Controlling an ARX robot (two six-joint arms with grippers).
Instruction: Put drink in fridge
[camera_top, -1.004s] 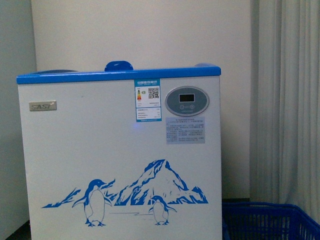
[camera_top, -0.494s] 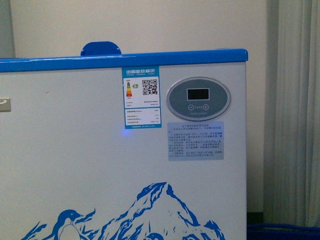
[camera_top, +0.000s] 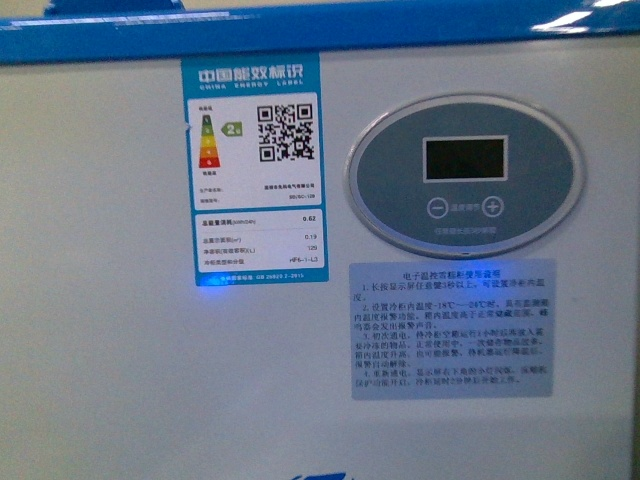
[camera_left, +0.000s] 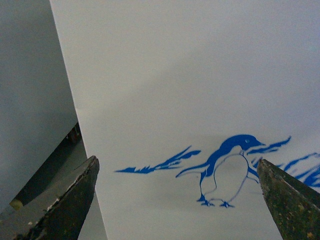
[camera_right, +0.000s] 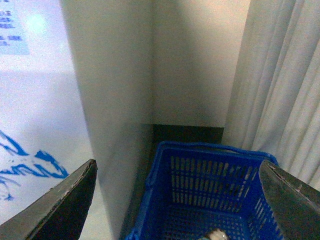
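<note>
fridge (camera_top: 260, 390) much closer now; ctrl panel (camera_top: 465, 175) looms large

Fig. — Robot end-effectors, wrist-cam views: finger form and finish.
(a) The left gripper (camera_left: 177, 161): two wedge-shaped fingers (camera_left: 67, 202), dark grey to near black, broad at the base and tapering to blunt tips; matte, visibly worn finish, w/ pale chips and whitish flecks along the upper edge of one finger and olive-brown speckling over the other. (b) The right gripper (camera_right: 178, 163): same wedge profile, fingers (camera_right: 62, 210) charcoal-black; finish smoother and more uniform vs. (a), w/ a thin lighter line tracing the inner edge of each finger — one face reads slightly greyer.
</note>
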